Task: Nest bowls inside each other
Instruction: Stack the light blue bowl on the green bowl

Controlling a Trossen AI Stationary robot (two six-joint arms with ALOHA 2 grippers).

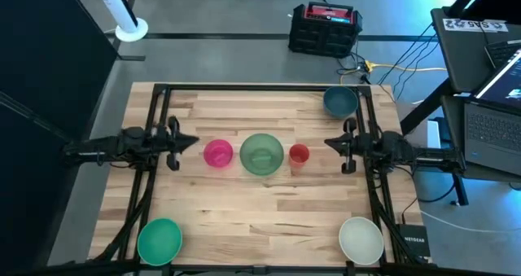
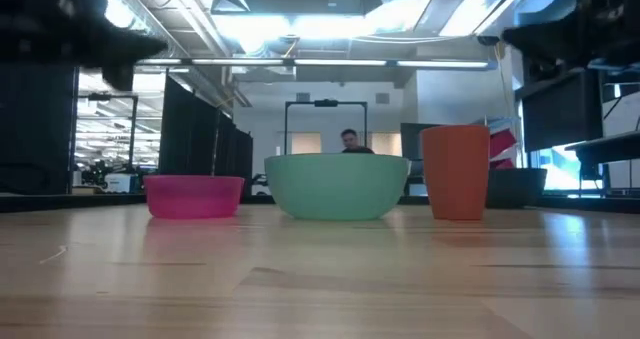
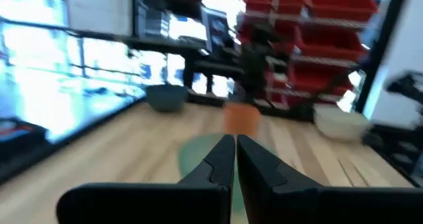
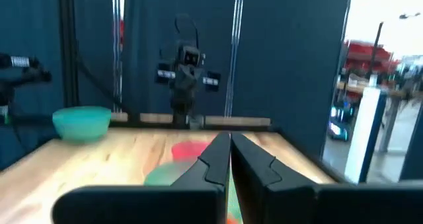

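Nearest the low camera, three vessels are seen in a row at the table's [image 1: 269, 219] middle: pink bowl [image 1: 218, 153], large green bowl [image 1: 261, 154] and orange cup [image 1: 299, 155]. Left gripper [image 1: 192, 142] is held with fingers pressed together, empty, just beside the pink bowl and pointed at it. Right gripper [image 1: 330, 142] is likewise closed and empty, near the cup, pointed toward the left gripper. Teal bowl [image 1: 339, 102] is found at the far edge, beside the right gripper's arm. Bright green bowl [image 1: 159, 240] and white bowl [image 1: 361, 238] are placed well apart from both grippers, at the near corners. No bowl is nested.
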